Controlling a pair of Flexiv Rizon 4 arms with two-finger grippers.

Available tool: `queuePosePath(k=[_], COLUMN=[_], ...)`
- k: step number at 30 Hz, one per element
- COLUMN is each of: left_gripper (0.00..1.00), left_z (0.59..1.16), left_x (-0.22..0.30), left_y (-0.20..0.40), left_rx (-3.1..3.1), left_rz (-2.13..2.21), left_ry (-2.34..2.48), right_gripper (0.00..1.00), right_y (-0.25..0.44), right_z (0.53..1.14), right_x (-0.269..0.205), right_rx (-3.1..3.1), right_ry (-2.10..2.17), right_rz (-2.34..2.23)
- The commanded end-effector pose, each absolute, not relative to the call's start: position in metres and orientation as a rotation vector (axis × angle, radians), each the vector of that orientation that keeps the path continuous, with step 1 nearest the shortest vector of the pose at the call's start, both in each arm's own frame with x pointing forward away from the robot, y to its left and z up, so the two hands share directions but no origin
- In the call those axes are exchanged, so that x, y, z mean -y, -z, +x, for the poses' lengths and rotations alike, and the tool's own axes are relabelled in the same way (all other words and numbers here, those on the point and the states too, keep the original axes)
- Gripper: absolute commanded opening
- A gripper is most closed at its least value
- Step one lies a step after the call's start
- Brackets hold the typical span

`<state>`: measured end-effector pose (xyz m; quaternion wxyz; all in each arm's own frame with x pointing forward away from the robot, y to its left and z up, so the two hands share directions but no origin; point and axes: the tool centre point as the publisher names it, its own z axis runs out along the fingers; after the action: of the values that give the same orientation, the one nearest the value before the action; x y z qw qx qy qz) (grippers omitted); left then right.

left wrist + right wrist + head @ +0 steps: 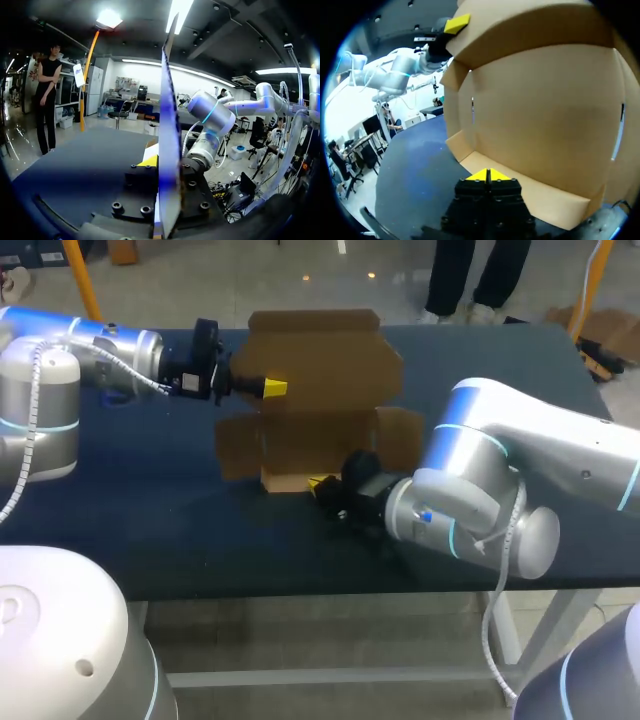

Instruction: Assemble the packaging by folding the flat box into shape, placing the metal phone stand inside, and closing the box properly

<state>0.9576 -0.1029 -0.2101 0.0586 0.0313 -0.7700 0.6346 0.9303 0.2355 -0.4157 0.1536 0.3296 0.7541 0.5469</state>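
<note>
The brown cardboard box (318, 355) stands half folded on the table, its tall back panel upright and its side flaps spread. My left gripper (270, 388) is shut on the left edge of that panel. In the left wrist view the panel (170, 125) runs edge-on between the fingers (148, 161). My right gripper (325, 485) is closed to a narrow gap. Its tips (488, 175) are at the low front wall (530, 192) of the box (545, 115). My left gripper (456, 24) shows at the panel's upper corner. No metal phone stand is in view.
The dark blue table (150, 500) stretches bare to the left and in front of the box. My right arm's wrist and elbow (470, 500) lie low over the table's right front part.
</note>
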Motion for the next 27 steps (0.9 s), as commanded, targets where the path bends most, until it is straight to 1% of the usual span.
queuePosePath(k=[1, 27], left_gripper=[0.0, 0.0], left_z=[0.958, 0.958], left_x=[0.102, 0.102], left_y=[0.212, 0.212], left_rx=[2.33, 2.33], left_rz=[0.09, 0.09], left_ry=[-1.919, -1.919], right_gripper=[0.0, 0.0], right_y=[0.415, 0.43], right_z=[0.925, 0.933], right_x=[-0.232, -0.231], right_rx=[-1.979, -1.933], right_ry=[-1.388, -1.263], right_rz=[1.068, 1.177])
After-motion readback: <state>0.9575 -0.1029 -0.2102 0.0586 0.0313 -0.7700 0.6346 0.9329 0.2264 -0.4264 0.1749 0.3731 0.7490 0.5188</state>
